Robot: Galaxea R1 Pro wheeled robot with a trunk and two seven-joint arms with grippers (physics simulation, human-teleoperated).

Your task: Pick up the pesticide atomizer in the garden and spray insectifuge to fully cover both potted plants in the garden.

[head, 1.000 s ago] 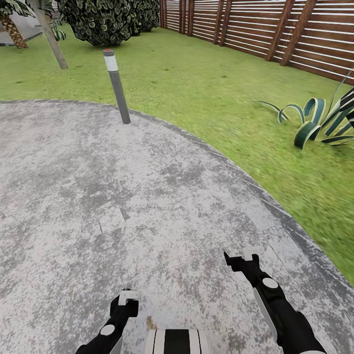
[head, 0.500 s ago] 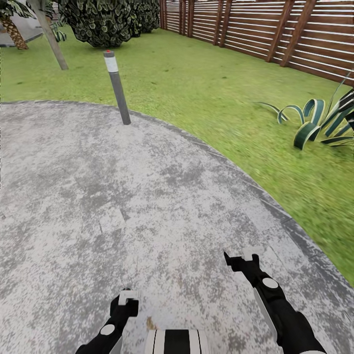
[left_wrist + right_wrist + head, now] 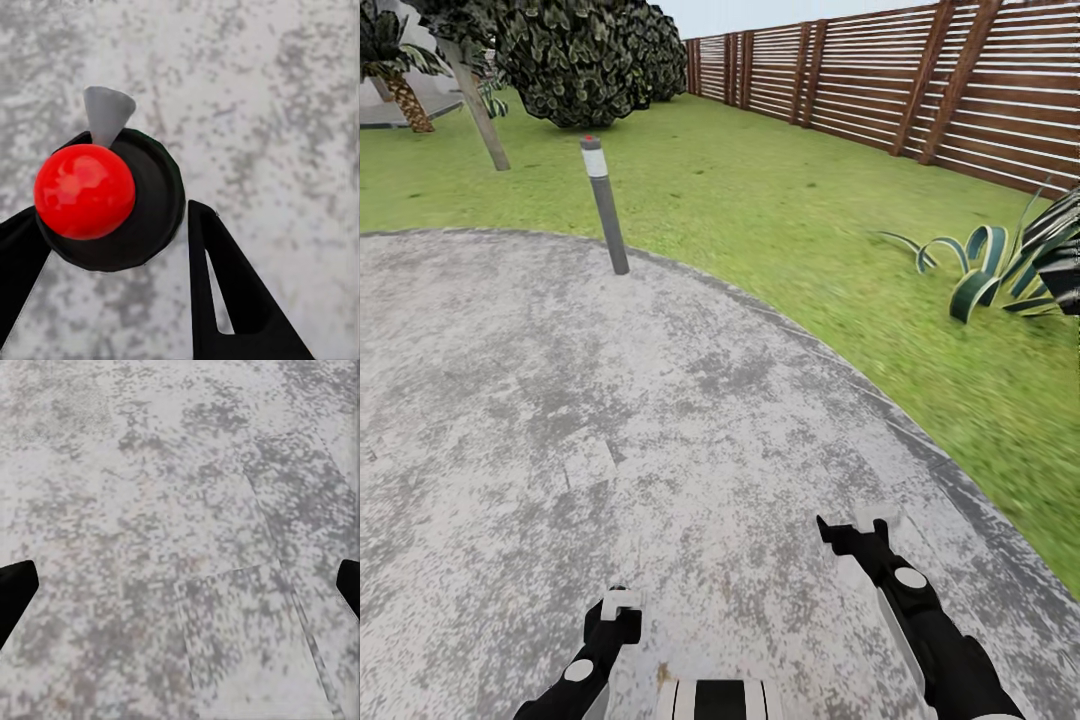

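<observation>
In the left wrist view, the pesticide atomizer [image 3: 154, 214] is seen end-on: a dark round body with a red ball top and a grey nozzle. My left gripper [image 3: 112, 217] is shut on it, one black finger against each side. In the head view the left gripper [image 3: 622, 606] hangs low over the grey patio [image 3: 560, 400], with the bottle hidden behind it. My right gripper [image 3: 860, 527] is held further forward over the paving. In the right wrist view it [image 3: 180, 585] is open, with nothing between the fingers. The potted plants are out of view.
A grey bollard lamp [image 3: 605, 205] stands at the patio's far edge. Lawn [image 3: 780, 210] stretches to a brown slatted fence [image 3: 920, 90] on the right. A large striped-leaved plant [image 3: 1000, 265] grows at the right. Dark bushes [image 3: 590, 60] and a palm [image 3: 400, 90] stand at the back.
The whole picture has shifted downward, so the camera has tilted up and more of the fence and sky shows. Both arms keep their pose.
</observation>
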